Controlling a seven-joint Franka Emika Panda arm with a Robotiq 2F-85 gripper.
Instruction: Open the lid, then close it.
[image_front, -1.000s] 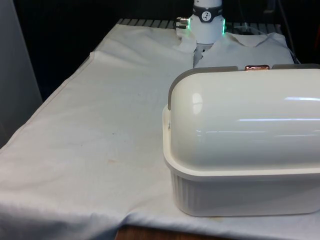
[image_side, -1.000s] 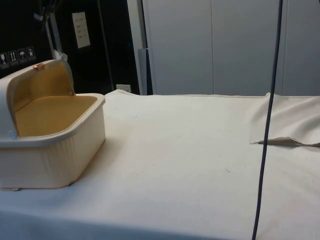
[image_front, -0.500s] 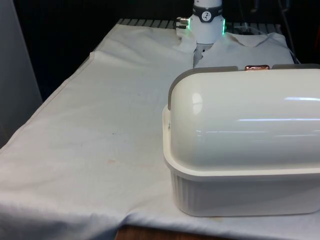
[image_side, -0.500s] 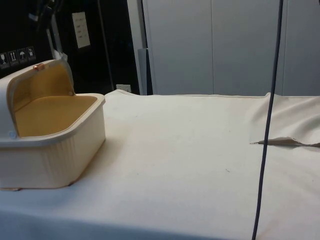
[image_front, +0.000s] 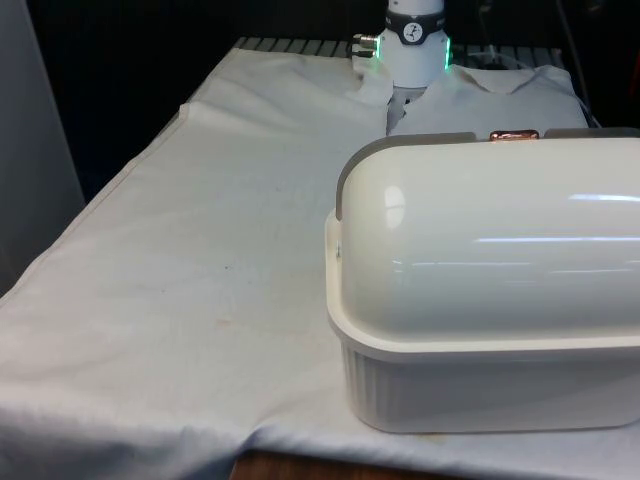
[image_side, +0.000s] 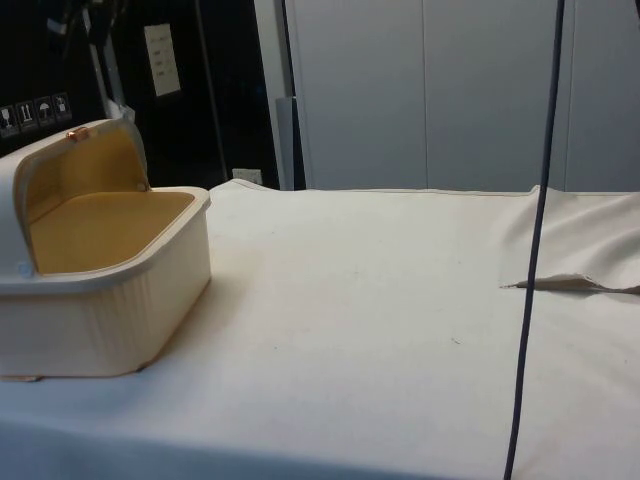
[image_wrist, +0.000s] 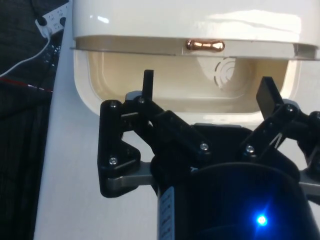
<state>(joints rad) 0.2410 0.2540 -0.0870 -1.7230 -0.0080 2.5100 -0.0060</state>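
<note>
A: What has moved since a second ago?

B: Almost nothing. The bread box (image_front: 490, 290) sits as it did, at the near end of the table (image_front: 200, 250) on the front view's right, and its lid (image_side: 75, 170) stands rolled back as before. In the side view only the dark cable (image_side: 535, 240) hanging in front and the dark gripper at the top left have moved a touch.

A: So the lid is open?

B: Yes. The side view shows the tan inside of the box, with the lid curled up over the back. The opening half looks done; closing is what I judge comes next.

A: Where is the hand?

B: In the wrist view the hand (image_wrist: 207, 95) hangs just outside the box's open mouth, fingers spread wide and holding nothing. The copper handle (image_wrist: 205, 46) on the lid's edge lies straight ahead of the fingers, a little beyond their tips and roughly centred between them.

A: And the handle's long axis?

B: It runs along the lid's edge, parallel to the line between the two fingers, so they would have to bracket it or push on the lid's edge.

A: Room to move?

B: Plenty on the robot's side; the cloth there is bare. The lid must swing down over the mouth toward the hand, so the front rim (image_wrist: 190, 107) is the edge to watch: fingers left inside could be caught.
</note>
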